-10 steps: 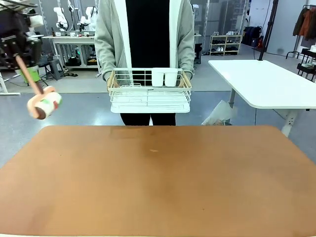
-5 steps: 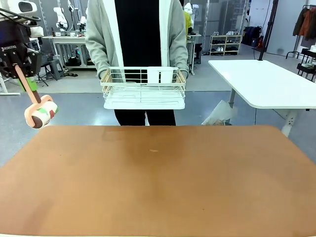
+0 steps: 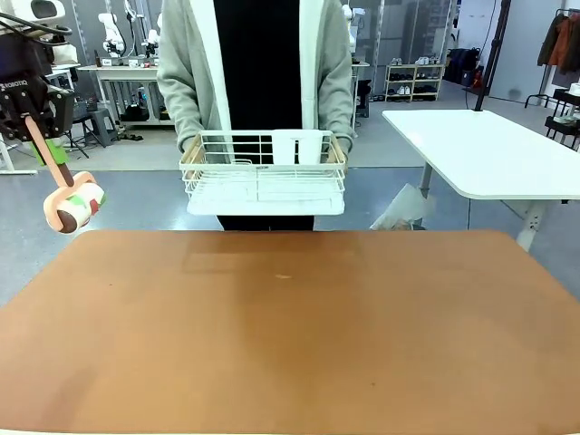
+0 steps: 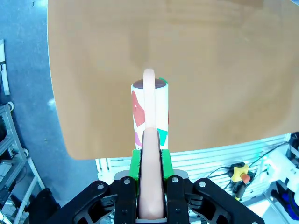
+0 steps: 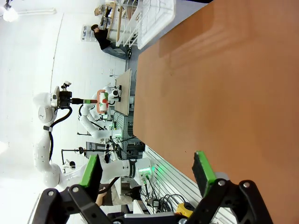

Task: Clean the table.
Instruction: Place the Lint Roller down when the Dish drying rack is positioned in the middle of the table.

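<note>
The left jaws clamp a lint roller (image 3: 74, 207), clear above the table (image 3: 290, 344).

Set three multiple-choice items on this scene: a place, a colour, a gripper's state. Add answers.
1. Against the table, the lint roller is: A. lying mid-top B. in the air by its far left corner C. underneath
2. The person's wire rack is: A. black B. white C. blue
3. The right gripper is: A. open, empty B. shut on a cloth C. shut on the roller
Answers: B, the left gripper holds it up there; B, white wires; A, green pads apart.
</note>
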{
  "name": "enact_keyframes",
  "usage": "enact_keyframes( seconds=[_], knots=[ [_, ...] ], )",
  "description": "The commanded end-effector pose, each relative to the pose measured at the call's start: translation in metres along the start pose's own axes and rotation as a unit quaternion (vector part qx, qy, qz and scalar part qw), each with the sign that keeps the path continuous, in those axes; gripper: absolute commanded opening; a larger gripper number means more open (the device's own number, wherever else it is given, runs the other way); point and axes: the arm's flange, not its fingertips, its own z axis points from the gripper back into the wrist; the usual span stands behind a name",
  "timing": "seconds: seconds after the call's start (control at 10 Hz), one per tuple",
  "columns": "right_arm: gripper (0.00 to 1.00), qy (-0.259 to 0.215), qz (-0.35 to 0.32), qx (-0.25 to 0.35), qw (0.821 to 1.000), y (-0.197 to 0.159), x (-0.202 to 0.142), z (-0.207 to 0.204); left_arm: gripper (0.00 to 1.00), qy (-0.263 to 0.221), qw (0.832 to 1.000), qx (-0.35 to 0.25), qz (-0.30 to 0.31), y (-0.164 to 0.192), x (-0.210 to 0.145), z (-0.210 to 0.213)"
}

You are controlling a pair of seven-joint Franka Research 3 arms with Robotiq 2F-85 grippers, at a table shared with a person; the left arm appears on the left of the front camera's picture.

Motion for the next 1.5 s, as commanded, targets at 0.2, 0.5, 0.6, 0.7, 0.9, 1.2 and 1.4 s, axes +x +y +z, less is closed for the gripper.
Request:
enact_keyframes(
  seconds=[0.2,0.5,0.6,0.7,0.9,1.2,1.4],
  knots=[
    [1.0,0.004,0.006,0.003,1.0,0.0027,-0.0027,0.0003,0.21,-0.001,1.0,0.0,-0.004,0.001,-0.0021,0.0054],
    [1.0,0.004,0.006,0.003,1.0,0.0027,-0.0027,0.0003,0.21,-0.001,1.0,0.0,-0.004,0.001,-0.0021,0.0054],
    [1.0,0.004,0.006,0.003,1.0,0.0027,-0.0027,0.0003,0.21,-0.001,1.0,0.0,-0.004,0.001,-0.0021,0.0054],
    [1.0,0.004,0.006,0.003,1.0,0.0027,-0.0027,0.0003,0.21,-0.001,1.0,0.0,-0.004,0.001,-0.0021,0.0054],
    [1.0,0.004,0.006,0.003,1.0,0.0027,-0.0027,0.0003,0.21,-0.001,1.0,0.0,-0.004,0.001,-0.0021,0.0054],
    [1.0,0.004,0.006,0.003,1.0,0.0027,-0.0027,0.0003,0.21,-0.001,1.0,0.0,-0.004,0.001,-0.0021,0.0054],
    [1.0,0.004,0.006,0.003,1.0,0.0027,-0.0027,0.0003,0.21,-0.001,1.0,0.0,-0.004,0.001,-0.0021,0.0054]
  ],
)
